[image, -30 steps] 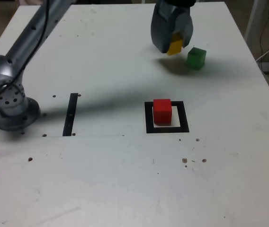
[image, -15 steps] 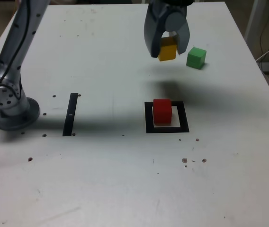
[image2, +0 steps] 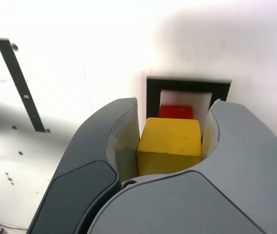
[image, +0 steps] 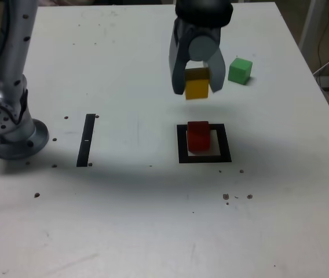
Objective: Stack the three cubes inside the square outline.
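Swung across the table (image: 124, 220) over the last second, away from the far edge and toward the outline (image: 204, 156). Gripper (image: 197, 88) now clamped on the yellow cube (image: 197, 88), carried clear of the surface, where a second ago it hung farther back beside the green cube (image: 240, 70). Green cube now left behind and to the exterior view's right of the jaws, untouched. Red cube (image: 198, 135) seated inside the outline, just ahead of and below the fingers; seen past the yellow cube (image2: 169, 145) from the wrist. Probably mid-transfer: second layer nearly lined up, lowering and release to come, green last.
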